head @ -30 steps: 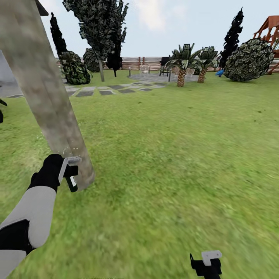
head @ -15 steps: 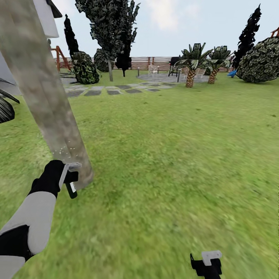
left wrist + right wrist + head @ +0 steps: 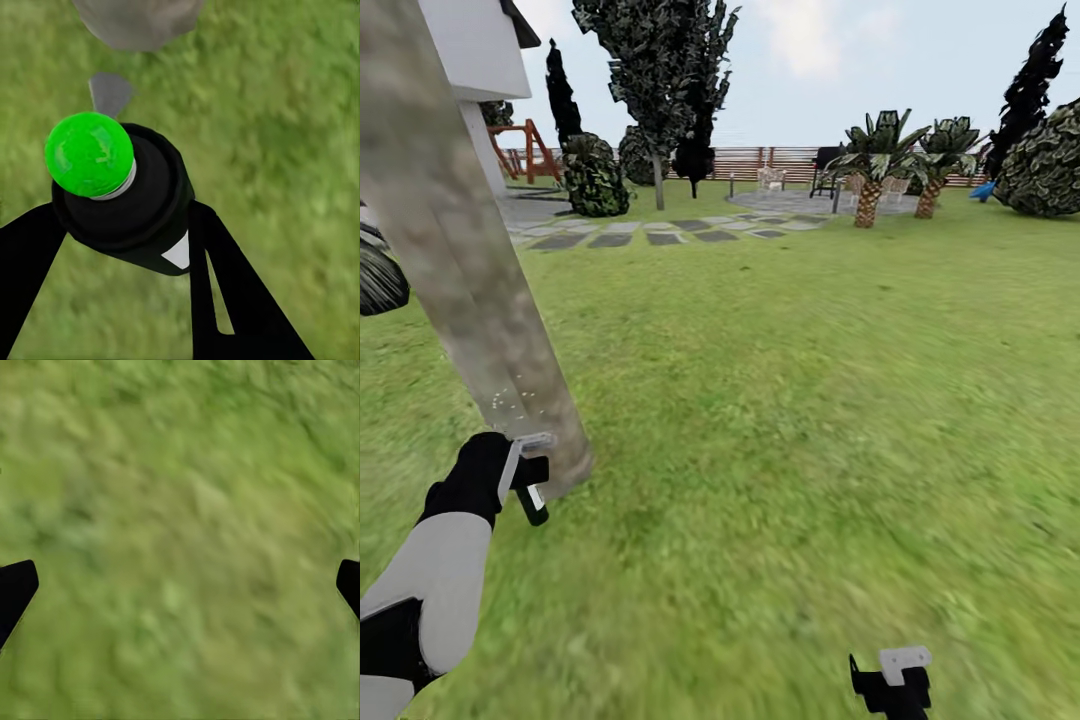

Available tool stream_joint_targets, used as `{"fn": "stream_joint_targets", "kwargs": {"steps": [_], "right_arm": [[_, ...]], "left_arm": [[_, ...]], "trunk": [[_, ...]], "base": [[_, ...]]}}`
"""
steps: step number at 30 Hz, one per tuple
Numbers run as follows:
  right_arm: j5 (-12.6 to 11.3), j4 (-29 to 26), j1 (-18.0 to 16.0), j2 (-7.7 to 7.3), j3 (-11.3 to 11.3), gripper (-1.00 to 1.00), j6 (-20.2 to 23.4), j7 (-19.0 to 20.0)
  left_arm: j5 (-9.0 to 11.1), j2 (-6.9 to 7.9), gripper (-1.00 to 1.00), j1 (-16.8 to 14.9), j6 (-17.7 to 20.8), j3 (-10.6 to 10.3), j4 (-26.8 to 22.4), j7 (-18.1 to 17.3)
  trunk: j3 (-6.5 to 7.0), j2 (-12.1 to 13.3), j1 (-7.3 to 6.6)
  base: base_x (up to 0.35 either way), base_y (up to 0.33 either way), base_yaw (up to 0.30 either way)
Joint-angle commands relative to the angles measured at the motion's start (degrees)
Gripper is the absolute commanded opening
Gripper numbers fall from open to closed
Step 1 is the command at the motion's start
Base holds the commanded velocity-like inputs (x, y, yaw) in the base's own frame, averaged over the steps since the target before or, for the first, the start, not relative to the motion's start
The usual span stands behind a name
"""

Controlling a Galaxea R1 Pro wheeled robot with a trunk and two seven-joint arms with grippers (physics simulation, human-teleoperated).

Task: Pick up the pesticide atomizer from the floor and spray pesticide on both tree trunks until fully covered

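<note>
Head view: the left gripper (image 3: pixel 525 470) is seen closed around the pesticide atomizer (image 3: pixel 532 498), held just beside the flared base of the tree trunk (image 3: pixel 470 290), whose top is cut off by the frame. Faint white specks of pesticide (image 3: pixel 510 402) can be made out on the bark above it. The atomizer is largely masked by the gripper here; its black body and green cap (image 3: pixel 90 154) are shown clearly from the left wrist. The right gripper (image 3: pixel 895 680) is cropped at the lower edge, its black tips (image 3: pixel 16 589) set wide apart over blurred grass (image 3: pixel 187 532).
</note>
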Motion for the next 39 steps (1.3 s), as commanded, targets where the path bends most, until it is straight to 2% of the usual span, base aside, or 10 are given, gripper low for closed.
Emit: {"fn": "stream_joint_targets", "kwargs": {"steps": [1, 4, 8, 12, 14, 20, 39], "right_arm": [[0.6, 0.1, 0.0, -0.01, -0.3, 1.00, -0.2, -0.3], [0.6, 0.1, 0.0, -0.08, -0.3, 1.00, -0.2, -0.2], [0.7, 0.2, 0.0, -0.23, -0.3, 1.00, -0.2, 0.2], [0.9, 0.2, 0.0, -0.34, -0.3, 1.00, -0.2, 2.9], [1.0, 0.2, 0.0, -0.35, -0.3, 1.00, -0.2, 3.7], [1.0, 0.2, 0.0, -0.36, -0.3, 1.00, -0.2, 3.9], [0.9, 0.2, 0.0, -0.27, -0.3, 1.00, -0.1, 3.5]], "left_arm": [[-0.4, -0.04, -1.00, 0.0, 0.2, 0.2, 0.0, -0.3], [-0.5, -0.04, -1.00, 0.0, 0.1, 0.1, 0.0, -0.3], [-0.5, -0.04, -1.00, 1.6, 0.1, -0.3, 0.0, -0.3], [-0.6, -0.04, -1.00, 2.2, 0.0, -0.4, 0.0, -0.3], [-0.6, -0.04, -1.00, 3.5, -0.2, -0.6, 0.0, -0.3], [-0.7, 0.04, -1.00, 4.1, -0.4, -0.7, -0.1, -0.2], [-0.8, 0.04, -1.00, 4.1, -0.4, -0.7, -0.6, -0.2]], "trunk": [[-0.05, 0.0, 0.02], [-0.05, 0.0, 0.02], [-0.05, 0.0, 0.02], [-0.05, 0.0, 0.02], [-0.05, 0.0, 0.02], [-0.05, 0.0, 0.02], [-0.05, 0.0, 0.02]], "base": [[0.235, -0.195, 0.274], [0.236, -0.195, 0.276], [0.236, -0.195, 0.276], [0.235, -0.195, 0.277], [0.234, -0.195, 0.277], [0.223, -0.200, 0.260], [0.061, -0.263, 0.043]]}}
